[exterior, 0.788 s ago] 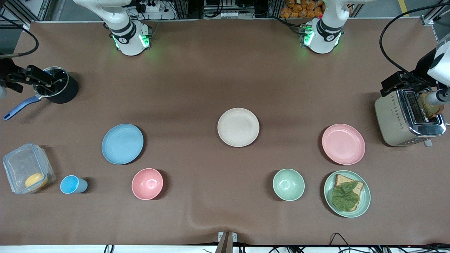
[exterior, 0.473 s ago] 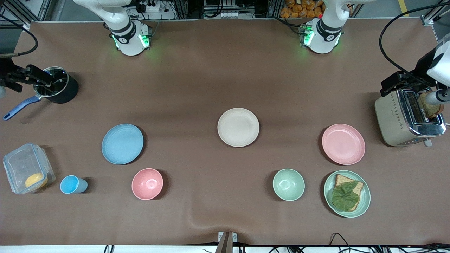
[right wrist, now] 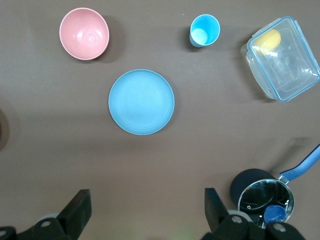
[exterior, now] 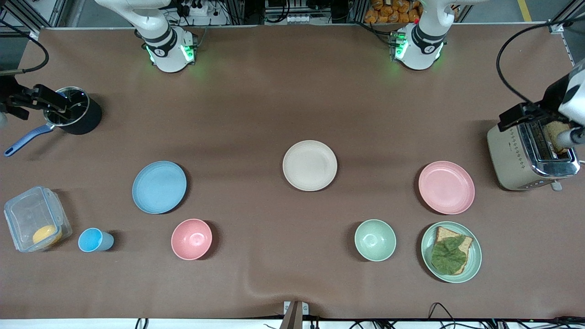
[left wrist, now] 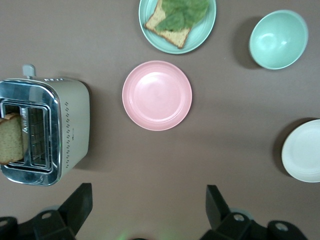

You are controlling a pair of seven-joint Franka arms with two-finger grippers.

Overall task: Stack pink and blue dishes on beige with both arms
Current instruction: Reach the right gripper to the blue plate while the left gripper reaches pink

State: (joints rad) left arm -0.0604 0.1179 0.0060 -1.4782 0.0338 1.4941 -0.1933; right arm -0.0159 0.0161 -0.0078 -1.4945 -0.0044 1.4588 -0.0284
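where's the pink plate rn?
Pink plate lies flat on the table toward the left arm's end, beside the toaster, with the green sandwich plate just nearer the front camera.

A matte brown cloth-covered table (exterior: 274, 100) fills the view, evenly lit, with metal framing, cabling and orange packaged goods (exterior: 388, 11) along its top edge.

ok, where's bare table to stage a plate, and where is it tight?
Widest bare stretch: between the arm bases and the flat round cream-beige plate. Also open between the flat light blue plate and the beige one, and between the deep pink bowl and pale green bowl. Tight around the flat pale pink plate, green sandwich plate and beige toaster.
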